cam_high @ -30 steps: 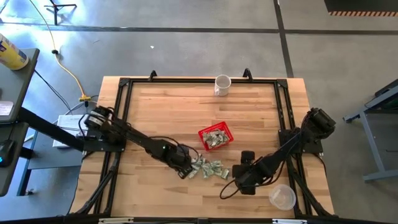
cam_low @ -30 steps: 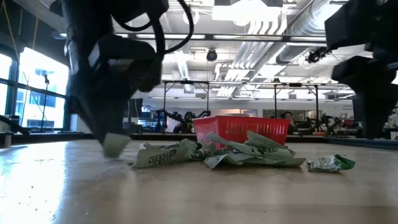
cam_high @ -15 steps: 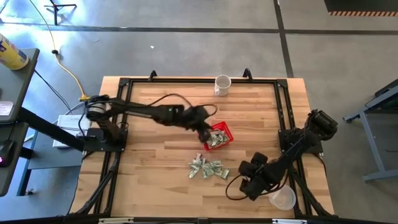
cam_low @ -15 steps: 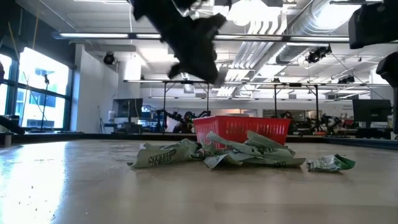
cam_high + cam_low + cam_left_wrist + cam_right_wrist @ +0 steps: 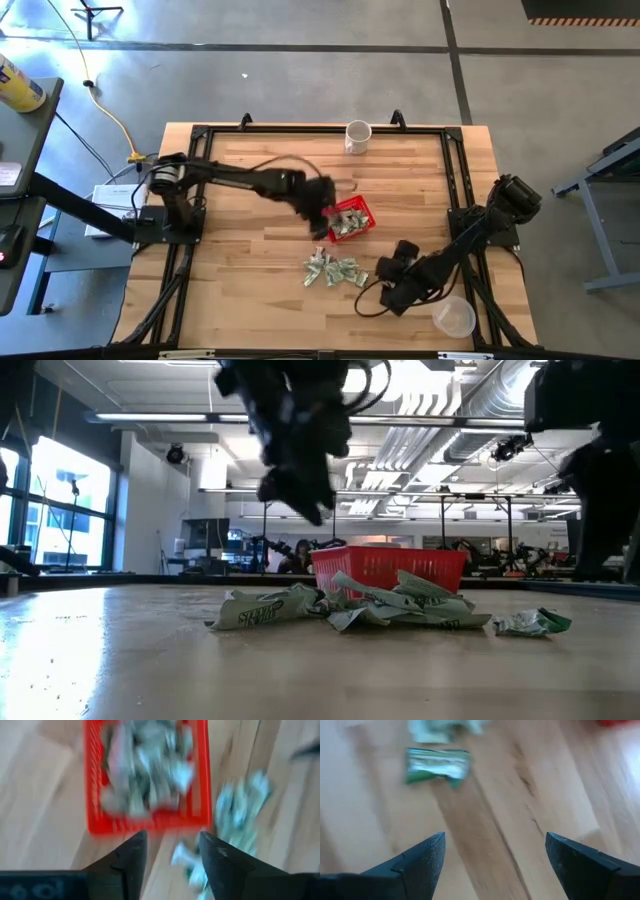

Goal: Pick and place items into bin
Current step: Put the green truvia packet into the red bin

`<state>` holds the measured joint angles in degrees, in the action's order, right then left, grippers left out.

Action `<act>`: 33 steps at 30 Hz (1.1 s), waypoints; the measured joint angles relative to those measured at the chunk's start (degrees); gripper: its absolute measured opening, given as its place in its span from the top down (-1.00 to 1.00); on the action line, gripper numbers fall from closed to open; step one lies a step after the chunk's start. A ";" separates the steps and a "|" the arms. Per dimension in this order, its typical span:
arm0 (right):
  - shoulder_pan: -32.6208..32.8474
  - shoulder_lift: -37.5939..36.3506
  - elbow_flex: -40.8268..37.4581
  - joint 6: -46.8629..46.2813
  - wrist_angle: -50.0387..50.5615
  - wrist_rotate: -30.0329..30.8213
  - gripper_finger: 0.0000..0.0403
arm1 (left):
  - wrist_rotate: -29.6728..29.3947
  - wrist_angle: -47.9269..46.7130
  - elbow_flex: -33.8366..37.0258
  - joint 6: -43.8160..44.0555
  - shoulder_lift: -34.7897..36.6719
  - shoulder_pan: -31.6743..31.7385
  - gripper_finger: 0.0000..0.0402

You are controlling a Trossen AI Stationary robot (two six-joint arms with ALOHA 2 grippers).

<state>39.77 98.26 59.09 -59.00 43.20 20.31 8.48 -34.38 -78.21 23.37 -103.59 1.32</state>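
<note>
items (image 5: 335, 270) lie heaped on the counter (image 5: 240, 170) just beside the bin (image 5: 347, 219), between both arms. right gripper (image 5: 492, 855), spread and empty, sits nearer them; left gripper (image 5: 170, 852), released, hangs by the bin.

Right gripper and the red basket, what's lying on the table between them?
In the high view, a loose heap of crumpled green-and-white paper pieces lies on the wood between the right gripper and the red basket, nearer the gripper.

Left end effector (image 5: 322, 217) raised mid-table, fingers slightly apart; right end effector (image 5: 388, 285) low, fingers spread wide
</note>
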 joint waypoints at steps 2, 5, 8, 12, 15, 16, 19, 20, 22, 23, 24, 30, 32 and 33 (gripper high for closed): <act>0.00 0.00 0.00 7.10 -3.57 -0.56 -0.65 | -3.48 -4.57 0.68 -1.72 1.82 -3.14 -0.13; -0.20 0.00 0.00 21.72 -8.17 -0.14 -0.65 | -8.25 -9.33 1.73 -0.77 3.52 -7.65 -0.16; -1.52 0.27 0.02 34.37 -12.45 -0.25 -0.65 | -10.50 -12.79 4.08 4.78 3.69 -11.31 -0.16; -5.57 2.56 0.02 42.24 -16.85 -10.31 -0.65 | -10.53 -12.50 7.97 12.14 3.78 -16.67 -0.12; -8.40 4.19 0.02 43.99 -16.49 -13.40 -0.65 | -10.63 -11.70 9.71 17.19 3.76 -20.90 -0.08; -9.24 4.32 0.02 44.08 -16.17 -13.46 -0.65 | -11.16 -11.74 9.79 18.62 3.76 -22.14 -0.08; -11.57 4.50 0.02 46.14 -16.08 -13.87 -0.65 | -14.68 -11.88 9.79 21.94 4.34 -25.79 -0.07; -12.23 4.57 0.02 47.43 -16.05 -14.17 -0.65 | -15.56 -11.75 9.76 23.13 4.49 -26.64 -0.07; -13.50 4.78 0.02 50.08 -16.53 -15.92 -0.65 | -16.43 -12.12 9.75 25.27 4.46 -27.16 -0.06; -14.23 5.08 0.04 51.39 -17.07 -17.61 -0.65 | -16.73 -12.35 9.79 26.17 4.44 -27.05 -0.06; -14.78 5.47 0.11 52.28 -17.13 -19.30 -0.65 | -17.47 -12.18 9.79 26.62 4.66 -26.87 -0.06; -15.87 7.26 0.24 52.30 -17.93 -22.75 -0.65 | -21.33 -1.89 13.82 27.09 10.50 -24.79 -0.06; -15.85 7.31 0.24 51.57 -18.49 -22.46 -0.64 | -22.63 7.28 18.84 26.15 14.39 -22.94 -0.06; -15.85 7.32 0.22 51.33 -18.76 -22.27 -0.64 | -23.33 13.12 21.85 25.42 16.52 -21.96 -0.06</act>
<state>23.92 105.58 59.31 -7.67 24.43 -1.97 -14.84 -21.26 -56.36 48.78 -87.07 -20.64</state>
